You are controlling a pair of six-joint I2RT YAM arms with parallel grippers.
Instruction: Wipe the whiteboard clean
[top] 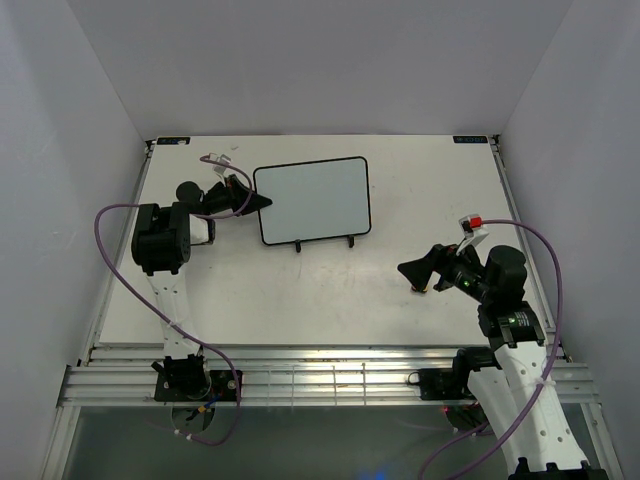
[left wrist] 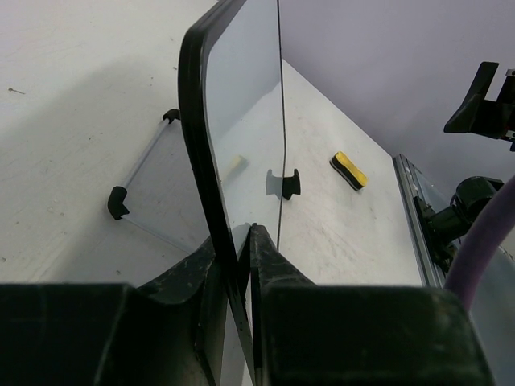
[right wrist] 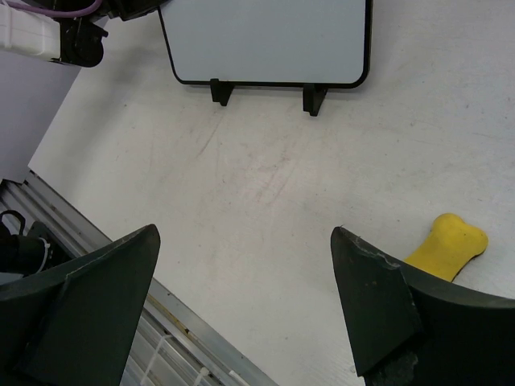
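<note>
Left gripper (left wrist: 241, 241) pinching glossy, black-rimmed whiteboard (left wrist: 241, 104); right gripper (right wrist: 244, 241) spread wide.

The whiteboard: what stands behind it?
Behind the whiteboard, the left wrist view shows the stand's thin rear wire with black feet on the table. From above, the board hides it.

**A robotics lab test cell**

Plain white walls (top: 300, 60) box in a scuffed white desk (top: 300, 290). Aluminium framing rails (top: 330, 380) run along its near edge, two white-and-black robot arms (top: 168, 300) are bolted there, and purple cables (left wrist: 483, 241) loop off them: a purpose-built rig for experiments.
</note>
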